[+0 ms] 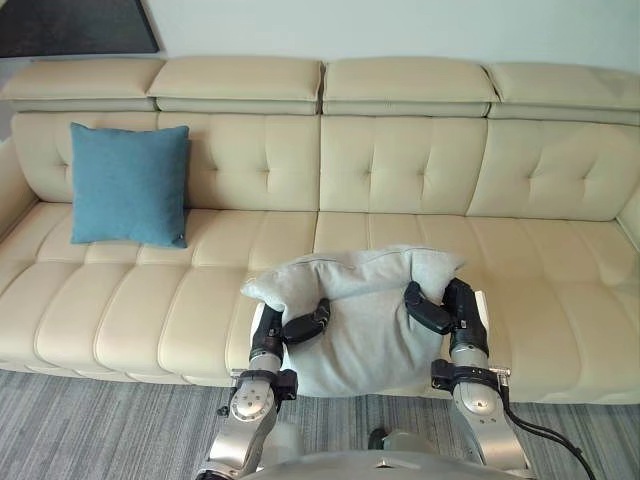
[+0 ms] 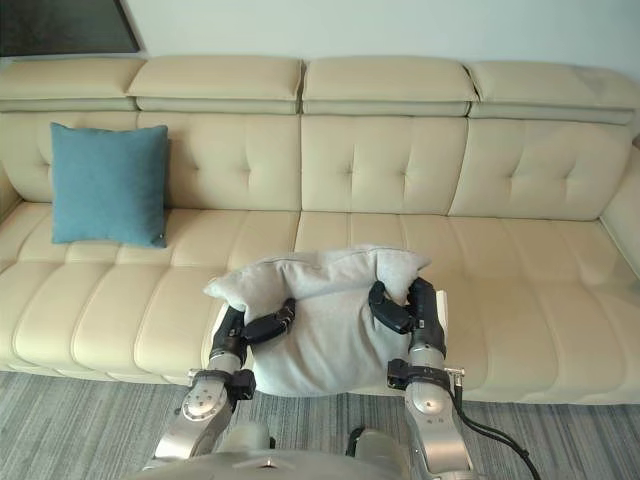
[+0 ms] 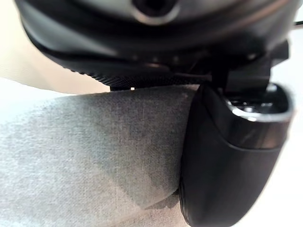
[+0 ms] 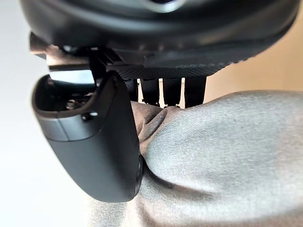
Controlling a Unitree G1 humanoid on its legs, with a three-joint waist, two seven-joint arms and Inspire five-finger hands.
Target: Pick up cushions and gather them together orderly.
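Two cushions show on the sofa [image 1: 400, 165]. The grey cushion [image 1: 355, 320] is at the near edge of the seat, about the middle of the sofa, and it is held between both robot hands.

The left robot hand [image 1: 270, 340] is clenched on the cushion's left side. Its thumb lies across the near face of the cloth and its fingers go round behind the edge. In the left wrist view the thumb [image 3: 227, 165] presses flat against the grey cloth.

The right robot hand [image 1: 458, 312] is grasping the cushion's right side in the same way, just below the upper right corner. In the right wrist view its thumb [image 4: 94, 142] digs into the cloth and raises a fold. Its fingers [image 4: 173, 90] pass behind the cushion.

The grey cushion is squeezed between the two robot hands. Its top edge bulges upward and its upper corners stick out to the left and right past them. Its lower edge reaches down over the front of the seat. Whether it rests on the seat or is lifted off it cannot be told.

The blue cushion [image 1: 128, 184] stands upright at the far left of the seat, leaning against the backrest. It is well apart from the grey cushion.

Grey striped carpet [image 1: 90, 420] covers the floor in front of the sofa. On the wall at the far left, above the backrest, hangs a dark panel [image 1: 70, 25].
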